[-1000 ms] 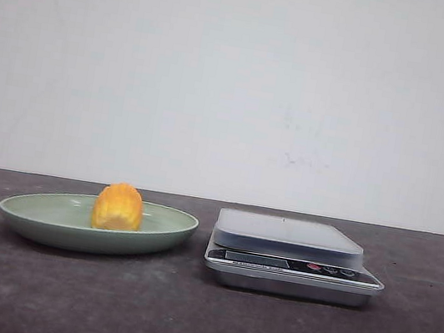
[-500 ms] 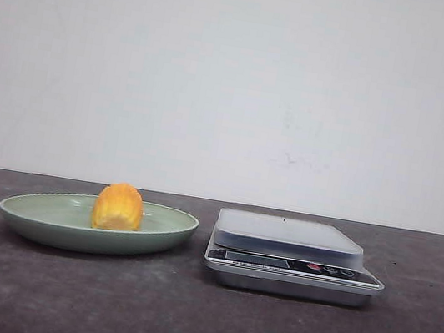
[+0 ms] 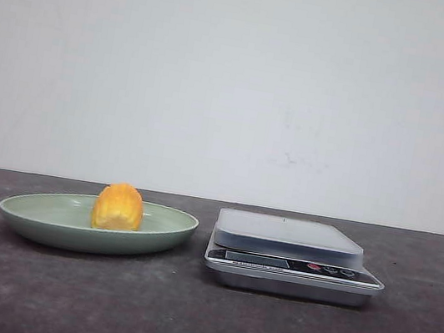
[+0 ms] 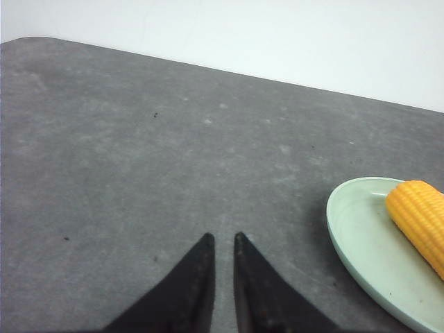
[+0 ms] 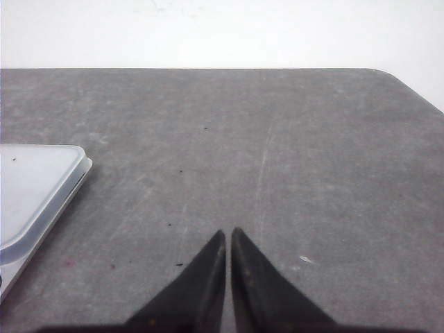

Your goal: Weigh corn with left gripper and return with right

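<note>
On the table (image 3: 181,320): one corn (image 3: 117,207) in one green plate (image 3: 36,217), one scale (image 3: 293,254). Left gripper (image 4: 222,239) and right gripper (image 5: 228,233): both clenched, holding nothing.

You can't read the scale (image 3: 295,258) display from the front, while the left wrist view's edge crops the corn (image 4: 420,220) and plate (image 4: 361,250), hiding their right ends.

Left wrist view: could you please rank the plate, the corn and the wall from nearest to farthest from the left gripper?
From the left gripper:
1. Plate, off to one side of the fingertips, on the table.
2. Corn, lying in the plate, beyond its near rim.
3. Wall, past the table's far edge.
</note>
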You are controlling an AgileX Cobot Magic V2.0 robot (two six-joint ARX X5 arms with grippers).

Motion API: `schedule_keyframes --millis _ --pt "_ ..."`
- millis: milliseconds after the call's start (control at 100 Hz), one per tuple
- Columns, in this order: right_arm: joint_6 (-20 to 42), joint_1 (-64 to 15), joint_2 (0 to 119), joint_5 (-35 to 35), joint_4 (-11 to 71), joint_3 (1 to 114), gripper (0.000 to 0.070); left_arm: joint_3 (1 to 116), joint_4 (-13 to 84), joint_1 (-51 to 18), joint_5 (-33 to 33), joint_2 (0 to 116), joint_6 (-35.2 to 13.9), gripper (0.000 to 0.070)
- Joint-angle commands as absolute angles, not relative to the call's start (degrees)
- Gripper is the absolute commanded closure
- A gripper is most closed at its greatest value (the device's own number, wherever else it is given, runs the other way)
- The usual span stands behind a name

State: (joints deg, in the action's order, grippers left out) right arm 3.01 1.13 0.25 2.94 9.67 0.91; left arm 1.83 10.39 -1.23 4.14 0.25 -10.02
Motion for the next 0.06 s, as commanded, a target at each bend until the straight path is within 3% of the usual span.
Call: schedule_keyframes --millis 0,50 --pt "3.4 1.0 0.2 2.9 9.0 0.6 0.0693 0.8 10.7 -1.1 4.0 0.2 -9.5 0.0700" --pt "3.4 1.0 0.2 2.9 9.0 0.6 0.0693 0.8 10.7 -1.1 4.0 0.2 -9.5 0.0700"
